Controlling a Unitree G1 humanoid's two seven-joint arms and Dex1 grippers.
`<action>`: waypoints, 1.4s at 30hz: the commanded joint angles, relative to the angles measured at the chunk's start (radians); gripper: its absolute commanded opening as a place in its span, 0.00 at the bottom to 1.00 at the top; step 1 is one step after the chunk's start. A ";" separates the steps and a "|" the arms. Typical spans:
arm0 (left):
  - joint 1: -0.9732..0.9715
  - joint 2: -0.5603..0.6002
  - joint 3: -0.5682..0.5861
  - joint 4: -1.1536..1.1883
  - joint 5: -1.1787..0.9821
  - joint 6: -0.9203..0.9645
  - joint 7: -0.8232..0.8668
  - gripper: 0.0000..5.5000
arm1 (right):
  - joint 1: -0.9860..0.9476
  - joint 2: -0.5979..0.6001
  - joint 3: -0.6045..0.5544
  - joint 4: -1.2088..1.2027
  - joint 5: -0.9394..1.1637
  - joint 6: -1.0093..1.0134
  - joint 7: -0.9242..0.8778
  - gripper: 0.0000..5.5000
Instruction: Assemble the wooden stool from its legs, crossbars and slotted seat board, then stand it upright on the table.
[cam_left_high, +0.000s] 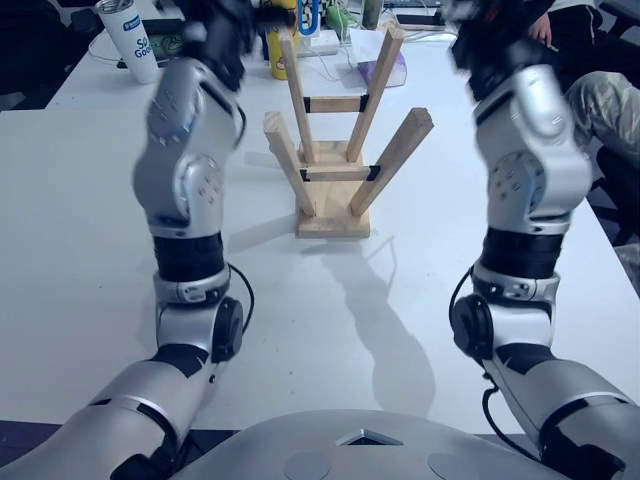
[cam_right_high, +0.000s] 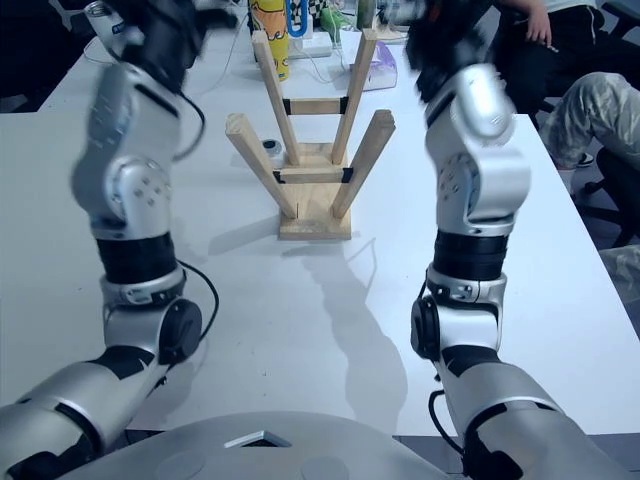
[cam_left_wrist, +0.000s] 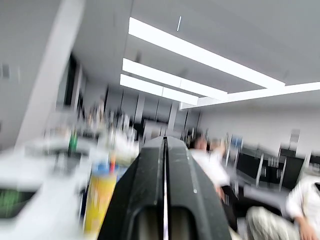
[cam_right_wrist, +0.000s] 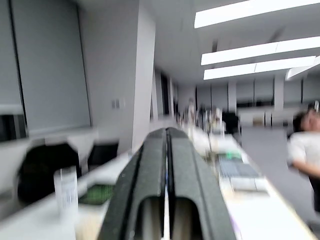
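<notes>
**Stool built but upside down: the flip is what's left**

The wooden stool (cam_left_high: 333, 165) sits mid-table (cam_left_high: 90, 260), inverted. The slotted seat board (cam_left_high: 333, 224) lies flat on the table, four legs (cam_left_high: 393, 160) splay upward, and the crossbars (cam_left_high: 336, 103) sit btwn them. It looks fully assembled, so the step in hand is prob. turning it over.

Both arms are raised, one on either side of the stool and well apart from it. Left gripper (cam_left_wrist: 165, 145): fingers pressed together, nothing held. Right gripper (cam_right_wrist: 167, 134): same, closed and empty.

To flip it well, I'd say:
- Part the fingers first, then come down w/ one gripper per side.
- Take opposite legs low, near the seat board, not at the tips, for less leverage on the joints.
- Lift clear of the table before rotating so no leg drags.
- Set all four feet down together.

Risk: the joints may be press-fit only, so a one-sided pull could pop a crossbar.

Writing: a white cup (cam_left_high: 130, 40) and a yellow container (cam_left_high: 274, 48) at the table's far side carry print, left unread. I see no marking on the stool.
</notes>
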 joint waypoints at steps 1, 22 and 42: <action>0.106 0.012 -0.077 0.003 0.015 0.071 -0.039 0.00 | 0.092 -0.007 0.069 0.005 -0.004 0.049 0.049 0.00; 0.267 -0.093 -0.083 0.079 0.048 -0.129 -0.006 0.00 | 0.239 0.027 0.123 0.044 -0.053 0.053 0.048 0.00; 0.706 0.033 -0.006 -0.049 0.153 -0.042 0.031 0.00 | 0.567 -0.372 0.286 0.247 -0.283 0.024 0.446 0.00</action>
